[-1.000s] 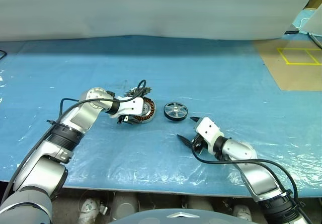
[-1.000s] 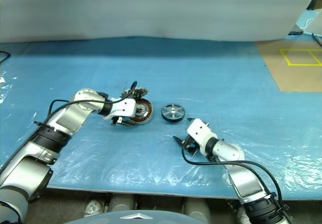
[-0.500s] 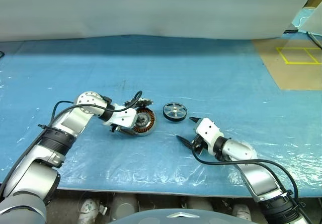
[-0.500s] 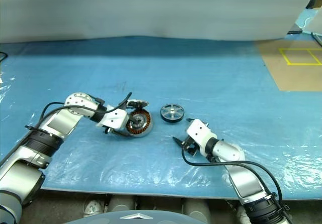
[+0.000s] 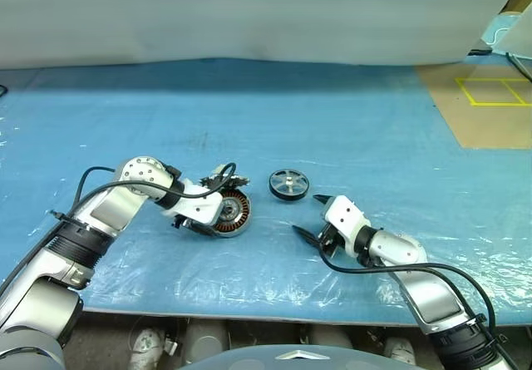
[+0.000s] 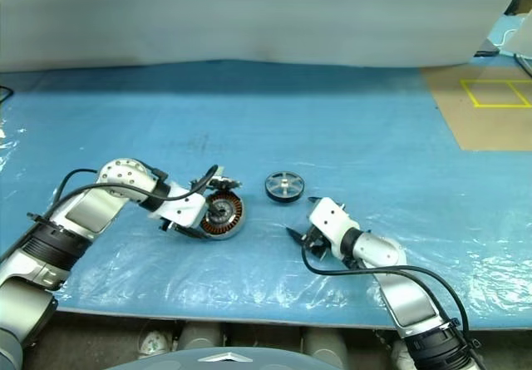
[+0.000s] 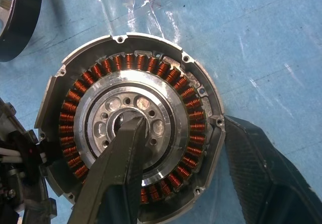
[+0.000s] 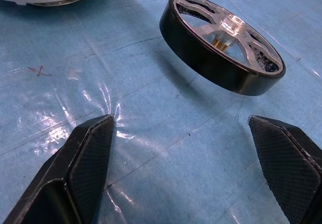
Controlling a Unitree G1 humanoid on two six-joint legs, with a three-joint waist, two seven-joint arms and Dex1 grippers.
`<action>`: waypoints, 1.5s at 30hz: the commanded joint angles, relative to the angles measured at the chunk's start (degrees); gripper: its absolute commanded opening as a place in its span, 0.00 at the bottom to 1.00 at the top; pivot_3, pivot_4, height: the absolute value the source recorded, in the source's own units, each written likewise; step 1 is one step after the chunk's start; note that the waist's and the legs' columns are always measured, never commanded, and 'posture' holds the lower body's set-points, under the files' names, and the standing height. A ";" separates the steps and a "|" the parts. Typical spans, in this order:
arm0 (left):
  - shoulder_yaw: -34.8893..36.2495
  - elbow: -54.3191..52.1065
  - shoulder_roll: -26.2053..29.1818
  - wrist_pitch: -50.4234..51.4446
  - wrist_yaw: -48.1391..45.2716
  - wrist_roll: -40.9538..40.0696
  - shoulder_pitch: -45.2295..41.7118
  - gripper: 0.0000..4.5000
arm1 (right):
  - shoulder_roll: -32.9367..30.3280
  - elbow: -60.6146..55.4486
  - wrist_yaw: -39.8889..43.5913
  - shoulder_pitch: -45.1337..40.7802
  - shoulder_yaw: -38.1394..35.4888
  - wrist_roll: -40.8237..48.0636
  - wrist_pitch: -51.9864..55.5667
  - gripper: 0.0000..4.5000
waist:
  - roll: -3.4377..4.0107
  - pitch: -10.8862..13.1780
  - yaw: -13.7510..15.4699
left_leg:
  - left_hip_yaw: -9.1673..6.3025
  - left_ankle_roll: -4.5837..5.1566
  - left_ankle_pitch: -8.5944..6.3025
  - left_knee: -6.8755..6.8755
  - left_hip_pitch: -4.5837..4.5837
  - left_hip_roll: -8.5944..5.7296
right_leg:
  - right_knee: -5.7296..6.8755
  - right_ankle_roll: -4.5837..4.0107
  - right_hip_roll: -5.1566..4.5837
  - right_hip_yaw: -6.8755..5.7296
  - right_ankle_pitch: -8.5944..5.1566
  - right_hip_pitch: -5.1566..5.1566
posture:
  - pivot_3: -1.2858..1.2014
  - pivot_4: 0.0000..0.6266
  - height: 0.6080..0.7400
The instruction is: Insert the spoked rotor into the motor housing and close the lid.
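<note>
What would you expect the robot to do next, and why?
Probably the right gripper eases forward and closes on the rotor. Its fingers stand wide open, aimed at the rotor, which lies free on the blue sheet just ahead. The left gripper already grips the housing, one finger in its centre, one outside its shell, windings facing up.

The motor housing (image 7: pixel 136 133) looked like cast metal: a dull silver-grey shell, glossy copper-brown wire windings, and a brighter machined silver centre, with one matt black finger (image 7: pixel 118 178) lying across that centre and the other against the shell's outer edge. Ahead of the right gripper's (image 8: pixel 193 168) widely parted jaws, the spoked rotor (image 8: pixel 221 43) showed a smooth satin-black rim and a polished, mirror-like silver face. Its finger pads (image 8: pixel 90 153) bore a fine woven, rubbery texture. The table (image 5: pixel 332 120) wore blue sheeting under wrinkled, shiny clear plastic film.
</note>
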 commanded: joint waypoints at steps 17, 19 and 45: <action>4.90 -7.13 -1.62 6.37 0.51 -11.40 1.03 0.87 | -1.33 0.32 1.64 2.40 0.07 0.04 0.55 1.00 | -0.01 -0.09 0.02 | 0.00 0.00 0.00 0.06 -0.05 0.02 | 0.01 -0.01 0.02 -0.01 0.00 -0.03 | 0.52 0.24 1.00; 5.28 -9.28 -0.27 7.19 -0.23 -12.44 1.57 0.87 | -1.96 -0.12 1.88 2.57 0.12 -0.36 0.48 1.00 | -0.01 -0.09 0.02 | 0.00 0.00 0.00 0.04 -0.04 0.02 | 0.02 -0.01 0.02 -0.01 0.00 -0.03 | 0.52 0.24 1.00; 22.68 -28.29 -9.03 18.89 26.94 -30.93 25.69 0.87 | -5.60 -21.24 0.55 13.21 -9.87 5.34 3.71 1.00 | -0.37 0.02 0.22 | 0.07 0.13 -0.14 0.10 -0.08 0.16 | 0.17 0.00 0.04 -0.04 -0.24 -0.12 | 0.52 0.24 1.00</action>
